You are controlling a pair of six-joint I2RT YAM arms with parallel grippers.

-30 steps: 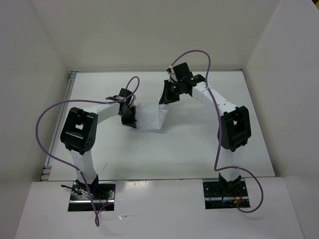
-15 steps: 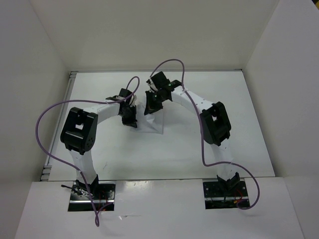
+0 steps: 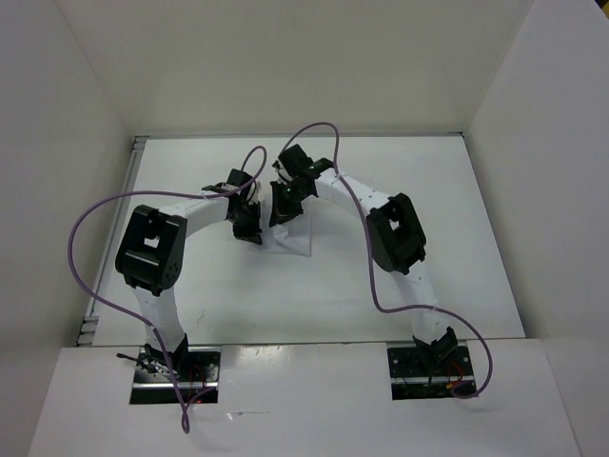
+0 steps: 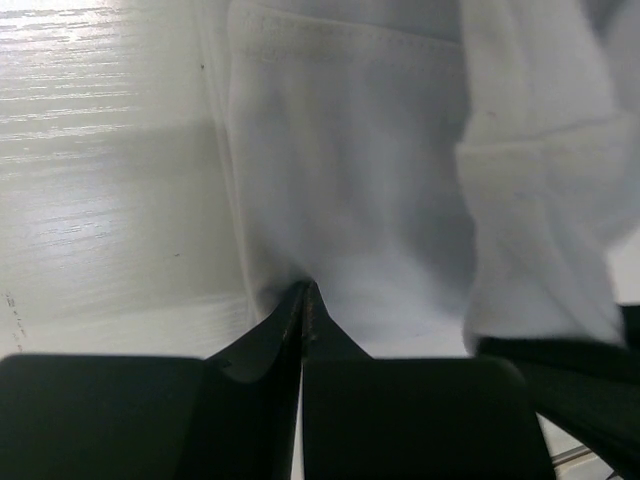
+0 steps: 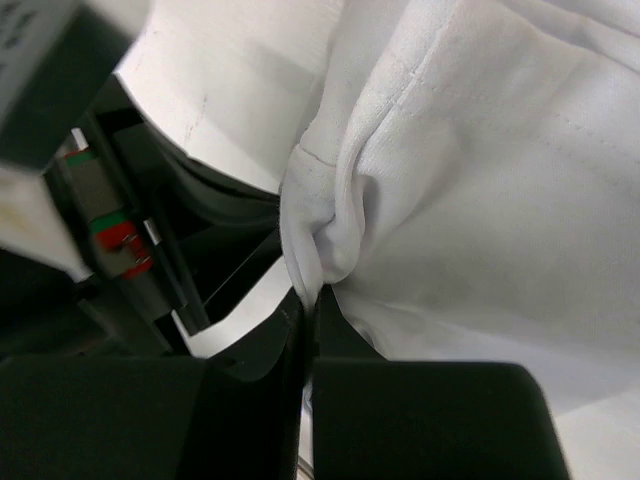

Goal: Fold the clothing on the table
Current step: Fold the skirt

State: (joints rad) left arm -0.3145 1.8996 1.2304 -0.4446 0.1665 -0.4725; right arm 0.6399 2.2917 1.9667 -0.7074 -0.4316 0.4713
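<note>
The clothing [image 3: 293, 240] is seen near the middle of the table [image 3: 428, 181], held between both arms. The left gripper [image 4: 305, 292] is clamped tight on one fabric edge. Just beside it, the right gripper [image 5: 308, 296] is pinched closed on a bunched fold.

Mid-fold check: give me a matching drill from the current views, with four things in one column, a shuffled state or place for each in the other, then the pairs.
Things
1. left gripper
2. right gripper
3. clothing
4. table

States or places
A. flat white surface under both arms
B. shut on a bunched, puckered bit of cloth
C. thin white fabric, pinched by both grippers
D. shut on a smooth stretch of cloth, bare tabletop beside it

Pairs: 1-D, 2-B, 3-C, 4-A
</note>
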